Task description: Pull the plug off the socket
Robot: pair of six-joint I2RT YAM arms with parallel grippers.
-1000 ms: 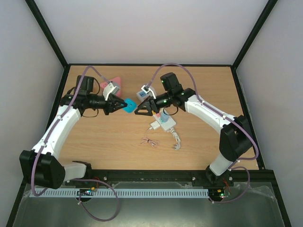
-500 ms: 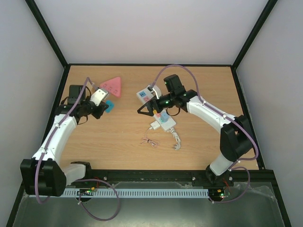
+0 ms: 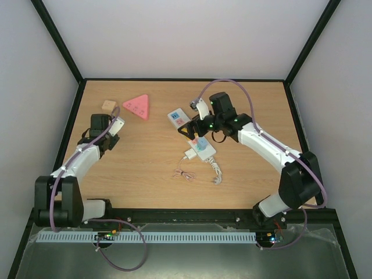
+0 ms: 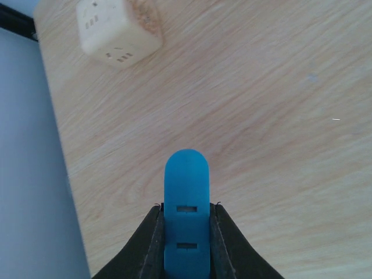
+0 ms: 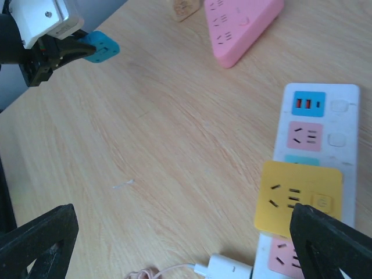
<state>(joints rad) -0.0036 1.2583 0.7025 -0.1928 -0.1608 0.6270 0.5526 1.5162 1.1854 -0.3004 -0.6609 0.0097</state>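
Observation:
The socket (image 3: 204, 152) is a long white strip lying slantwise at mid-table; in the right wrist view its white body (image 5: 343, 125) shows blue and pink patches, with a yellow square block (image 5: 299, 197) on top. A small white adapter (image 5: 229, 268) is set against the strip's left side, and its thin pinkish cable (image 3: 183, 173) lies bundled in front of it. My right gripper (image 3: 187, 129) hovers open over the strip, its wide-spread fingertips (image 5: 38, 244) holding nothing. My left gripper (image 4: 186, 218), far left, is shut on the plug, a blue rounded piece (image 4: 186, 192).
A pink triangle block (image 3: 136, 106) and a beige cube (image 3: 108, 106) lie at the back left; the cube (image 4: 119, 29) is just ahead of my left gripper. The strip's thick white cord (image 3: 216, 172) curls toward the front. The left wall (image 4: 29, 174) is close.
My left arm has drawn back to the left, still holding the blue piece. My right gripper has opened wide and shifted slightly right over the strip.

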